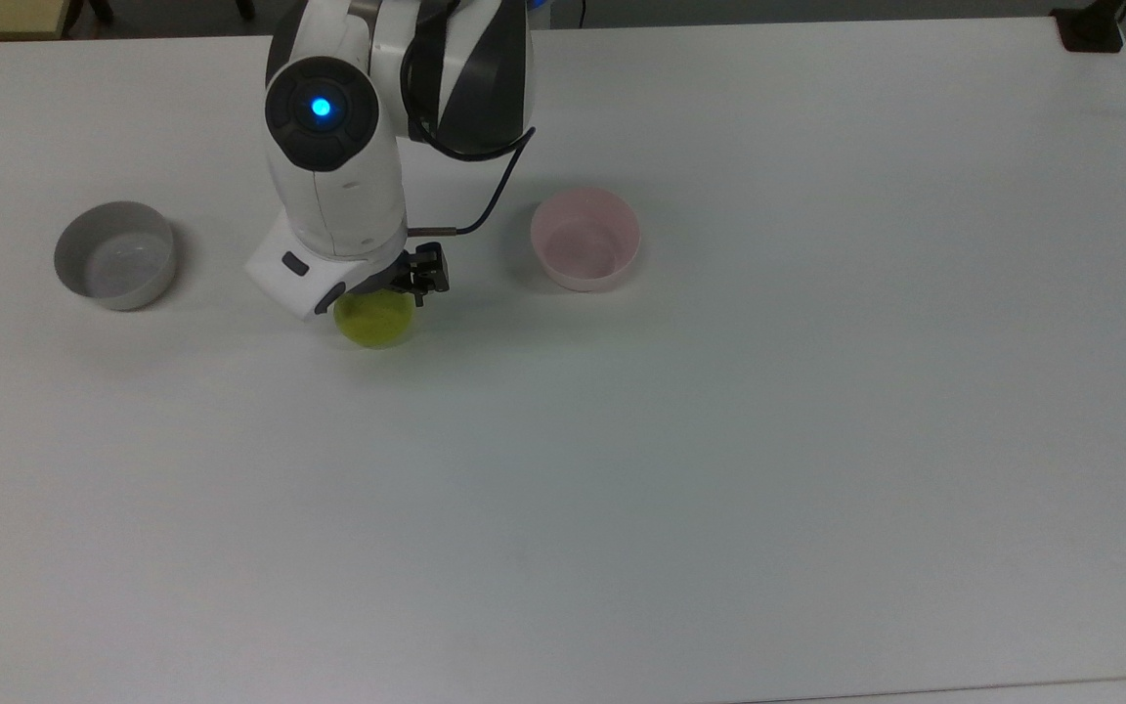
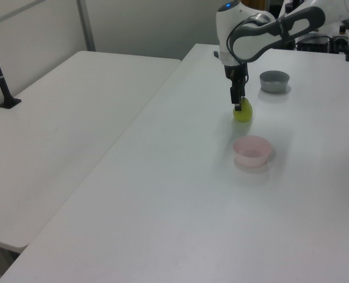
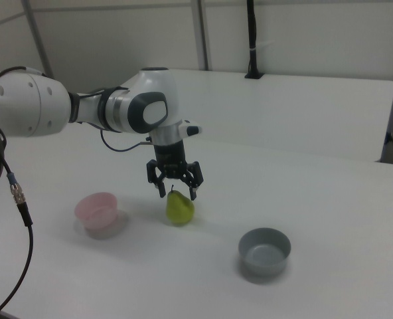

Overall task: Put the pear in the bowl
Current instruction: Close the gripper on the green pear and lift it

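Note:
The yellow-green pear [image 1: 374, 324] [image 2: 243, 112] [image 3: 180, 209] stands upright on the white table, between the two bowls. My gripper [image 3: 177, 193] [image 2: 237, 105] hangs open right above it, one finger on each side of the stem and narrow top, not closed on it. In the top view the arm's wrist covers the pear's upper half. The pale pink bowl [image 1: 584, 240] [image 2: 252, 150] [image 3: 97, 209] is empty and stands to the top view's right of the pear.
A grey bowl [image 1: 114, 254] [image 2: 274, 81] [image 3: 264, 251] sits to the top view's left of the pear. A second white table [image 2: 62, 124] adjoins this one. A black post [image 3: 251, 40] stands at a far table edge.

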